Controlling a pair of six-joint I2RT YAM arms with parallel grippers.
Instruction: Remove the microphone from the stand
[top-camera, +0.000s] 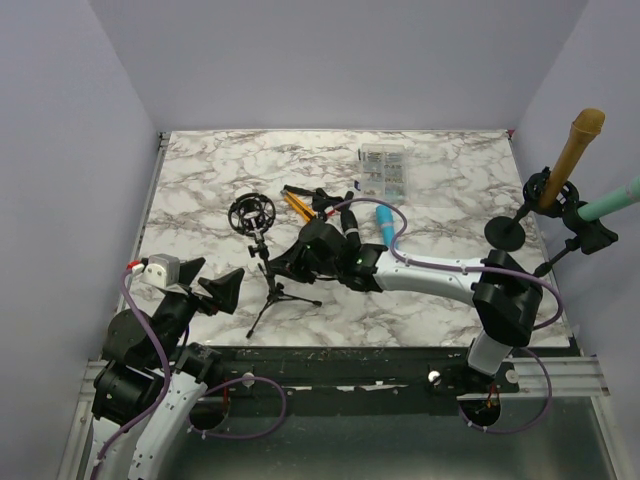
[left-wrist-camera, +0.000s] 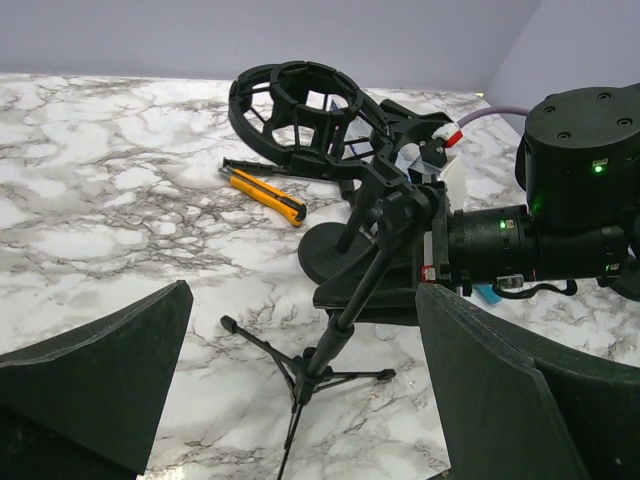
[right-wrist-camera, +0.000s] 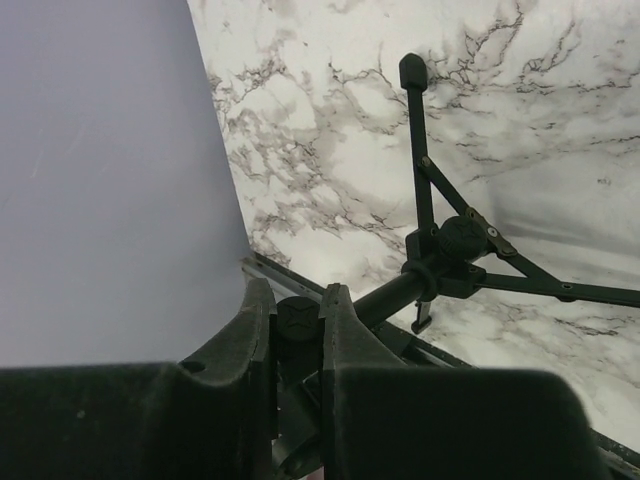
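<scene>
Right gripper clamped on stand shaft, seemingly at capped end; its legs splayed over marble table.

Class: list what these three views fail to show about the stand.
Top view: right gripper hides its hold on the stand.
Left wrist view: blue object mostly behind the right arm.
Right wrist view: shock mount out of frame.

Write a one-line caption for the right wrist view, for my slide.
Right wrist view: fingers closed on the shaft of the tripod stand, its legs spread on the marble table.
</scene>
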